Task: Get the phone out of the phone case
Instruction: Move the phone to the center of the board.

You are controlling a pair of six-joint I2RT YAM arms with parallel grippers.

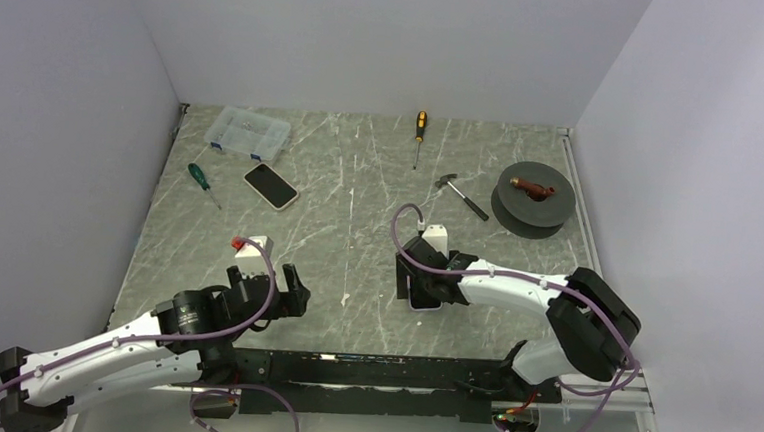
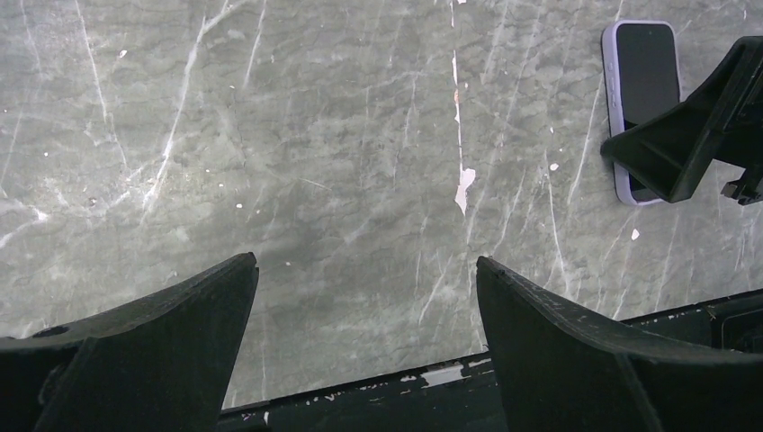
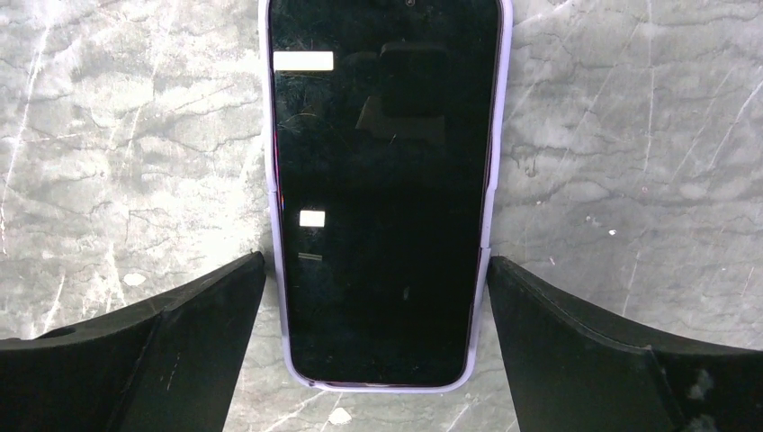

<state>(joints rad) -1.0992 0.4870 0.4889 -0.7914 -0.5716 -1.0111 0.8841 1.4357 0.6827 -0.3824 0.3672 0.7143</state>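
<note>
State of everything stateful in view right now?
Phone: in its case, face up, screen dark.
Case: on the phone.
Right gripper: open, straddling the phone.
Left gripper: open, empty.
Second phone: face up, screen dark.
Clear box: looks shut.

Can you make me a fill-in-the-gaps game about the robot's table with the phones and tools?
1. The phone in the purple case lies screen ____ between the jaws of the right gripper.
2. The left gripper hangs over bare table with its jaws ____.
3. The screwdriver next to the other phone has a ____ handle.

Missing words: up, open, green.
</note>
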